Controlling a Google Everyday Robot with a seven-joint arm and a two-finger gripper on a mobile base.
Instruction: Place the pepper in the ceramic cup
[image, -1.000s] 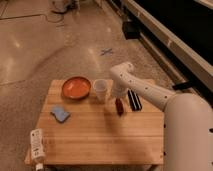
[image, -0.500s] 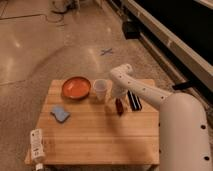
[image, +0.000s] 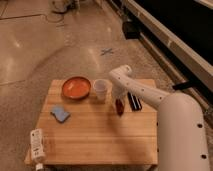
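Note:
The dark red pepper (image: 119, 106) lies on the wooden table (image: 95, 135), right of the white ceramic cup (image: 101, 90). The cup stands upright near the table's far edge. My gripper (image: 119, 98) points down from the white arm's bent wrist and sits directly over the pepper, at its upper end. The arm reaches in from the right and hides part of the gripper.
An orange bowl (image: 76, 87) stands left of the cup. A black-and-white striped block (image: 134, 101) lies just right of the pepper. A blue sponge (image: 60, 114) lies at mid-left and a white bottle (image: 36, 146) at the front left corner.
The arm's wrist has dropped a little toward the pepper. The pepper, cup and other things have not moved.

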